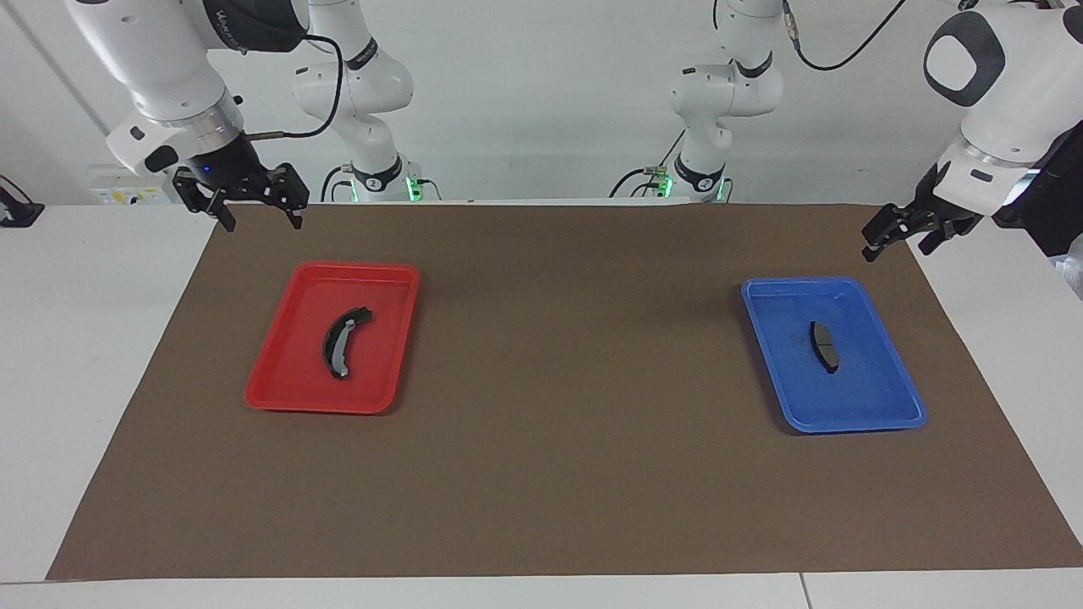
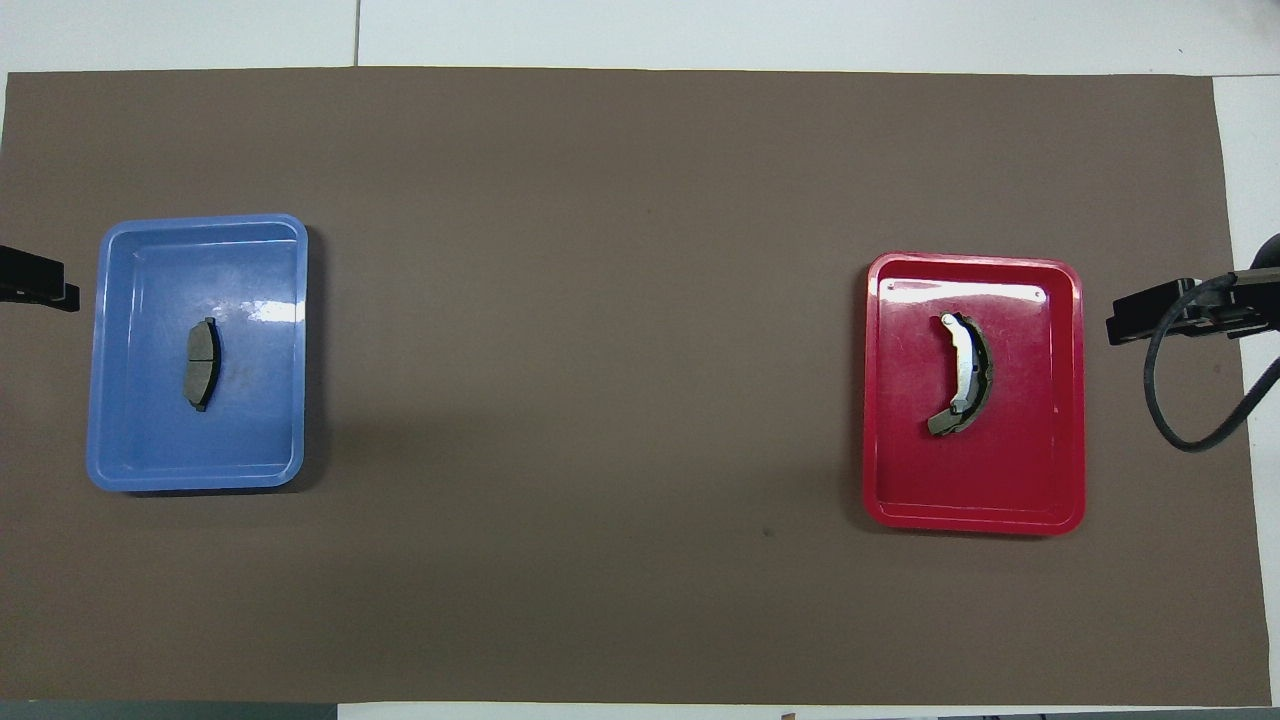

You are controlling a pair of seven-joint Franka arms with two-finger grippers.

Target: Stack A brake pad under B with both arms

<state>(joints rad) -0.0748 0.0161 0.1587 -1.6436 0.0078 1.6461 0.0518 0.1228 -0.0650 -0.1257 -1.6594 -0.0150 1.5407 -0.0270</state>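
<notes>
A white desk (image 1: 85,338) carries a large brown mat (image 1: 558,474), on which two shallow plastic trays lie well apart.

The red rectangular tray (image 1: 288,385) sits toward the right arm's end of the desk. In it lies the long, banana-curved black brake pad B (image 1: 343,341) with a lighter grey strip along its face, flat on the tray floor near the middle and clear of the rim.

The blue rectangular tray (image 1: 854,414) sits toward the left arm's end. In it lies the short, stubby dark grey A brake pad (image 1: 824,345), only slightly curved, flat near the tray's middle and apart from the walls.

The two pads are in separate trays, unstacked, with a wide stretch of bare mat between them.

The right hand (image 1: 258,210), black and two-fingered on a white jointed arm, hangs in the air over the mat's side edge, near the red tray but not above it; its fingers stand apart and hold nothing.

The left hand (image 1: 898,234), on the second white arm, hangs over the mat's other side edge, near the blue tray and touching nothing; its fingers are apart.

In the overhead view only the tips of the two hands enter at the side edges, beside the trays.
</notes>
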